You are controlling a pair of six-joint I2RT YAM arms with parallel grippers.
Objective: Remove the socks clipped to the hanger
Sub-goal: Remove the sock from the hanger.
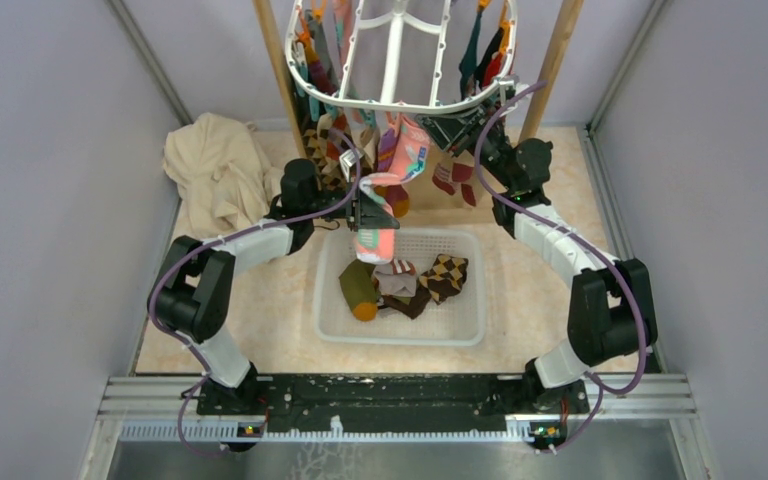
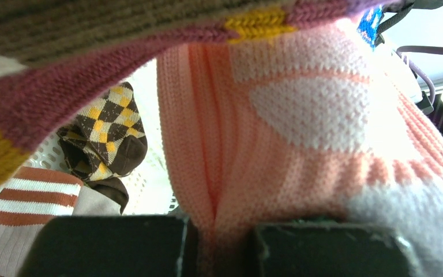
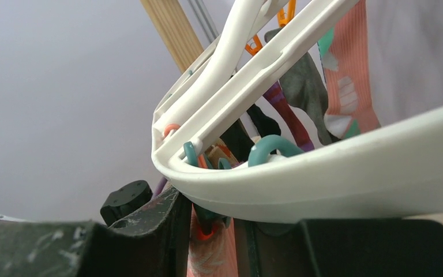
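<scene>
Close up at the left wrist, the left fingers (image 2: 109,248) are clamped tight on a pink sock (image 2: 300,144), a ribbed knit with white patches. Looking across the scene from the left, a cream cloth (image 1: 215,170) lies crumpled on the desk (image 1: 260,330) by the wall. Next to it the pink sock hangs from the front rim of the hanger (image 1: 360,103), a white plastic oval with inner spokes slung between wooden posts (image 1: 278,70). Its edge is crowded with socks (image 1: 457,178) in red, dark green and striped knits on teal and orange clips. Below it a white mesh basket (image 1: 400,335) holds an olive sock, a striped one and a brown argyle sock (image 1: 447,275). Over on the right, the right fingers (image 3: 138,231) sit under the hanger's rim, drawn close around a clip (image 3: 205,228) and a strip of pinkish fabric. Whether they actually pinch it I cannot tell.
</scene>
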